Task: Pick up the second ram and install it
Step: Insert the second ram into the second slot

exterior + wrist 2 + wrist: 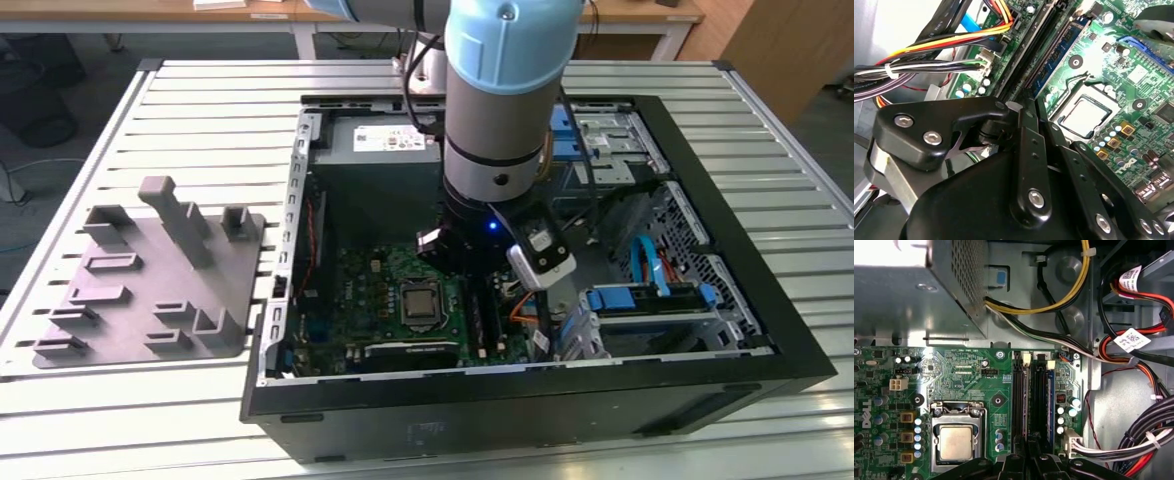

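Observation:
My gripper (461,268) hangs low inside the open computer case, over the memory slots of the green motherboard (380,285). In the second wrist view its black fingers (1026,120) meet at the tips, so the gripper (1027,104) is shut with nothing visible between them. A blue-green ram (1060,49) stands on edge in a slot just beyond the fingertips. I cannot tell whether it is the second ram, nor whether the fingers touch it. The first wrist view shows that stick as a thin blue strip (1052,400) beside the black slots (1021,400), with the gripper (1030,462) at their near end.
The processor socket (955,440) lies beside the slots. Bundled cables (1134,440) and yellow wires (1054,305) run along the case wall close to the slots. A grey moulded fixture (147,275) lies on the slatted table at the exterior view's left. Drive bays (667,300) fill the case's other side.

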You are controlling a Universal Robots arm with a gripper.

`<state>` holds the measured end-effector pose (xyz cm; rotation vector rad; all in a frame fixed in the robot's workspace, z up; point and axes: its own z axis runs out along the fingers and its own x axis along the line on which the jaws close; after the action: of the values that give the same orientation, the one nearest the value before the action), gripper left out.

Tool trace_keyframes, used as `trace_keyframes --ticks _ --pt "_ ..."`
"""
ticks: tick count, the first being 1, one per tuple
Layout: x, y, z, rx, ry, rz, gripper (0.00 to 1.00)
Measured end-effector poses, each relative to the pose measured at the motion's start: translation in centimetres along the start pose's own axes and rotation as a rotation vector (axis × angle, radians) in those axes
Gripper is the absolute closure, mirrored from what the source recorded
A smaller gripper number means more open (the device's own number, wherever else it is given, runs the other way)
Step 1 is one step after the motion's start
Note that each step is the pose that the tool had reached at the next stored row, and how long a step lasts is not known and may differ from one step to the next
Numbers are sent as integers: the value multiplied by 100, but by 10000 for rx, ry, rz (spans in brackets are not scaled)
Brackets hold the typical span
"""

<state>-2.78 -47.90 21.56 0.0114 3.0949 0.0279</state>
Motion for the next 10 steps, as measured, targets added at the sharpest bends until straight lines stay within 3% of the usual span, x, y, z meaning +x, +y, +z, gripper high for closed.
trace_keyframes --ticks 10 --pt "1 4 25 -7 -2 2 86"
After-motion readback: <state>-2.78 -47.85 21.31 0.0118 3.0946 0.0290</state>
